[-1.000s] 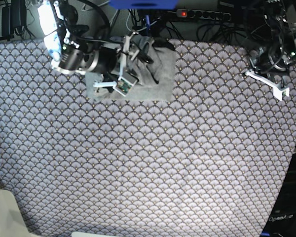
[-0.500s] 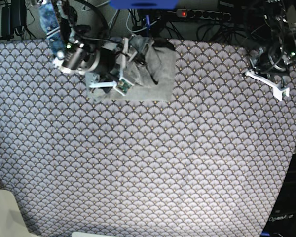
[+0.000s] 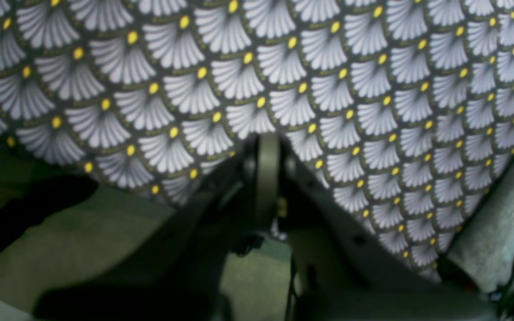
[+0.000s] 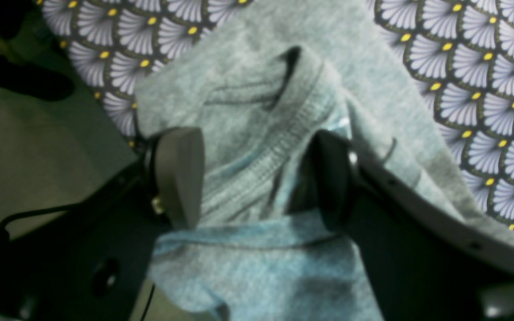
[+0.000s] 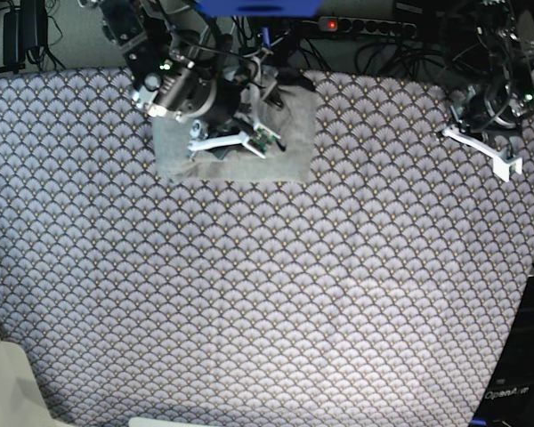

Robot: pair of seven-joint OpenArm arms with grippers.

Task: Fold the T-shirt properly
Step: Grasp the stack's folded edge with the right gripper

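R pincer (image 4: 257, 174) is spread wide, fingers (image 4: 181, 174) set apart w/ a bunched ridge of the T-shirt (image 4: 257, 111) well below them. The ribbed neck edge shows through the gap. Neither finger is touching fabric; it only looks close in the wrist view. So: jaws apart, above the cloth, no clamp on it.

In base view my R pincer (image 5: 236, 140) hovers well above the T-shirt (image 5: 289, 142), over its right part. Shirt is a folded grey rectangle at the far edge of the scallop-patterned cloth (image 5: 267, 294), left of centre, w/ a rumpled darker lump on top near the back.

L pincer (image 3: 268, 178) is fully closed, pads together, nothing between them. It hangs over the scallop cloth near the table edge, not touching the shirt. A grey strip at lower R of the L wrist view may be fabric, too blurry to tell. In base view the L pincer (image 5: 485, 151) is at far R, well apart from the shirt.
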